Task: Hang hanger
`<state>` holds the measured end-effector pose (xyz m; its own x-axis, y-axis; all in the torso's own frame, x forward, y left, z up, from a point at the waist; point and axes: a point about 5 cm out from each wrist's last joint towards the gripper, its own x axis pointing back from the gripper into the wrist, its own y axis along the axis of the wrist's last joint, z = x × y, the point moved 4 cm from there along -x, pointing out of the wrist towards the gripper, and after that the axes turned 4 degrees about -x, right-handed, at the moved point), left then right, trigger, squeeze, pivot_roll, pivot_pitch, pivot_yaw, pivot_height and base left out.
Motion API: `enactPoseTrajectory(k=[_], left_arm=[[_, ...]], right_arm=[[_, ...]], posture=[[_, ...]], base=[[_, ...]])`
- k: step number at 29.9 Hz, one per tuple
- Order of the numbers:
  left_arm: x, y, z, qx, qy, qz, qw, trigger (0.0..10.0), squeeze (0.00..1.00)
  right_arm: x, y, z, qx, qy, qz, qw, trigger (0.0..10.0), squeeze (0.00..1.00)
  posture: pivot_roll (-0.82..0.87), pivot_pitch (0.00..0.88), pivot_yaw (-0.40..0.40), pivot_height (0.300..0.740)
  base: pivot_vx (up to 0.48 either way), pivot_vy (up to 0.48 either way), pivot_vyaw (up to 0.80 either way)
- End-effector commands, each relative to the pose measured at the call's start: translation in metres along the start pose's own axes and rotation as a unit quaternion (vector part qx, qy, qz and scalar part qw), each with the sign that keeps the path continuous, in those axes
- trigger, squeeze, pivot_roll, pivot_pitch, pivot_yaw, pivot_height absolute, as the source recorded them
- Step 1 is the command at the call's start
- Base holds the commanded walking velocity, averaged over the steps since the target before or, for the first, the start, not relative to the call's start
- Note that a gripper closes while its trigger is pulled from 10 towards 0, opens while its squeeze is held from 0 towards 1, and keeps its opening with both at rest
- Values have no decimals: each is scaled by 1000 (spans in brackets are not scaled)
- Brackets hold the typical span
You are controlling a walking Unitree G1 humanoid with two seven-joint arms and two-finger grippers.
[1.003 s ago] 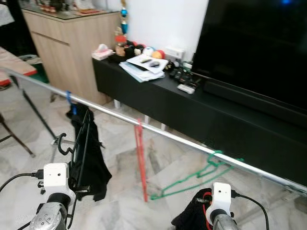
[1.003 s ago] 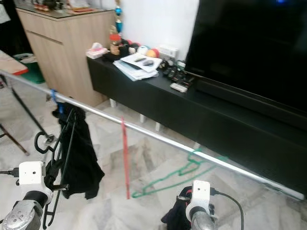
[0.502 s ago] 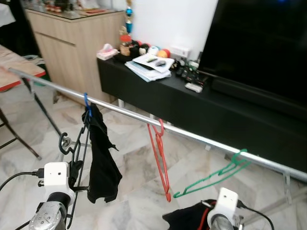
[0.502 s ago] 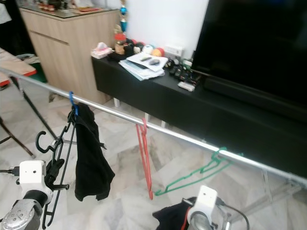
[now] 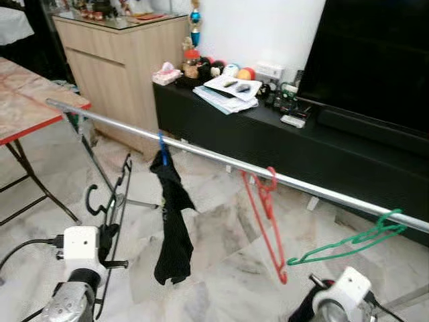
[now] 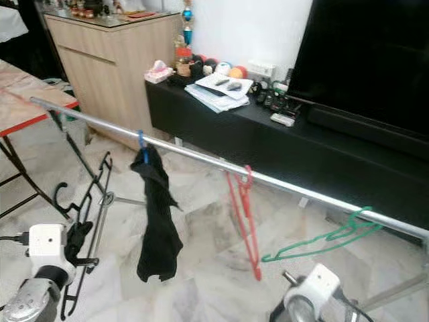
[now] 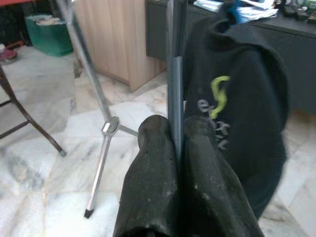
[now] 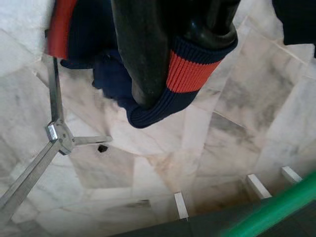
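My left gripper (image 7: pixel 178 131) is shut on the thin bar of a black hanger (image 5: pixel 118 201), low at the left and in front of the rail. The hanger's hook curls out to the left. A long silver rail (image 5: pixel 221 159) crosses the scene. On it hang a blue hanger with a black garment (image 5: pixel 172 221), a red hanger (image 5: pixel 263 211) and a green hanger (image 5: pixel 348 243). My right gripper (image 8: pixel 173 47) is low at the right, shut on a navy garment with a red-striped cuff (image 8: pixel 195 66).
Behind the rail stand a black TV console (image 5: pixel 268 137) with papers and small items, a large TV (image 5: pixel 375 60) and a wooden cabinet (image 5: pixel 114 60). A red-edged folding table (image 5: pixel 27 111) is at the left. The rail's tripod leg (image 7: pixel 101 148) rests on the marble floor.
The camera has shifted, so the rail, hangers and console now sit further right and the table shows more. Both grippers keep their hold.
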<state>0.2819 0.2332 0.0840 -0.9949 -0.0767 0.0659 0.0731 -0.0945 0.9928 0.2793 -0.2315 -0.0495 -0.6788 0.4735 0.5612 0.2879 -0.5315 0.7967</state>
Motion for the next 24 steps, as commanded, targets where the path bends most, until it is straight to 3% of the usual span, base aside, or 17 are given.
enactPoseTrajectory(k=[1, 10, 24], left_arm=[[-1, 3, 0, -9, -4, -1, 1000, 10000, 0], [-1, 4, -5, -9, -11, -4, 1000, 10000, 0], [1, 7, -10, -13, -25, -16, 999, 10000, 0]], right_arm=[[0, 11, 5, -7, 3, -22, 1000, 10000, 0], [0, 20, 2, -12, -12, -42, 999, 10000, 0], [3, 28, -1, -9, -30, -66, 997, 10000, 0]], posture=[[132, 30, -27, 740], [133, 29, -31, 740], [136, 27, -35, 740]], base=[[0, 334, 0], [0, 317, 0], [0, 0, 0]])
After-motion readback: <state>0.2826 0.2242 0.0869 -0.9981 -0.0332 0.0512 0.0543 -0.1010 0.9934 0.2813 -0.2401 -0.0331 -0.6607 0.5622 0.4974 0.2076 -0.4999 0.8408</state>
